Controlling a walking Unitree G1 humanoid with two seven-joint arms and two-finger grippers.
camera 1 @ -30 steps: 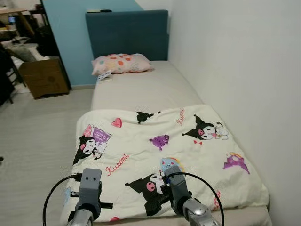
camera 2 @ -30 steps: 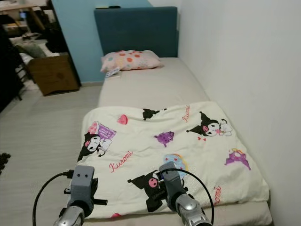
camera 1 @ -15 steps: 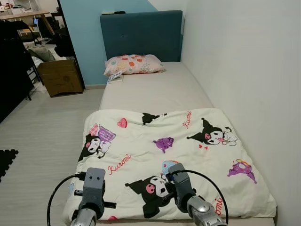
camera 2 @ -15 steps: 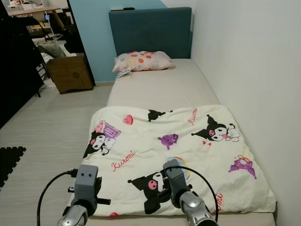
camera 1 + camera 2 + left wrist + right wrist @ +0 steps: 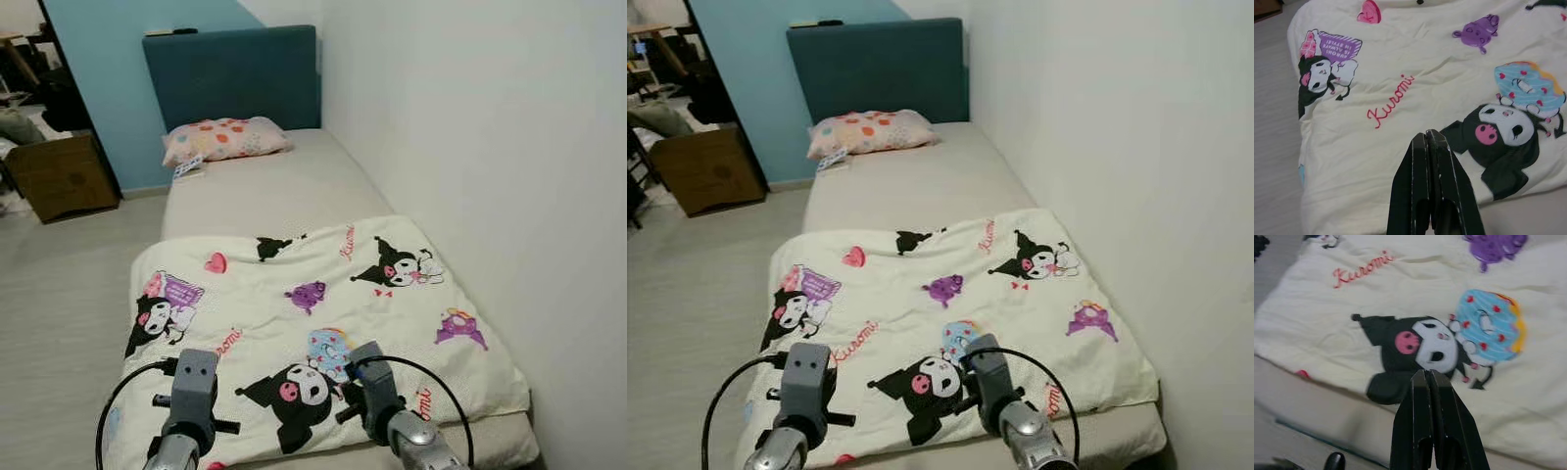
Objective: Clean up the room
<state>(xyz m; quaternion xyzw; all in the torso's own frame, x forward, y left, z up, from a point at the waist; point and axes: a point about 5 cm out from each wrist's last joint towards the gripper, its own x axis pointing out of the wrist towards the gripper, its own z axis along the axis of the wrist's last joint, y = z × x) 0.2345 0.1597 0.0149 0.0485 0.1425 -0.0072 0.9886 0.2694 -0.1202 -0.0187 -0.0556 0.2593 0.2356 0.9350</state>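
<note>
Two claws hover above the near end of the bed (image 5: 284, 186). The left claw (image 5: 1429, 142) and the right claw (image 5: 1425, 382) each have fingers pressed together, holding nothing. The cartoon-print blanket (image 5: 294, 323) lies spread directly beneath and ahead of both. The spotted pillow (image 5: 223, 139) rests far ahead, against the headboard (image 5: 233, 73).

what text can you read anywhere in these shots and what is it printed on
"Kuromi" in red script, printed on the cream blanket, beside the black cartoon figure.
"Kuromi" again in red script on the same blanket, seen from the right wrist.
White lettering on the purple sign patch of the blanket: upside down, too small to read.
Red script near the blanket's far edge and near its foot: too small to read.
</note>
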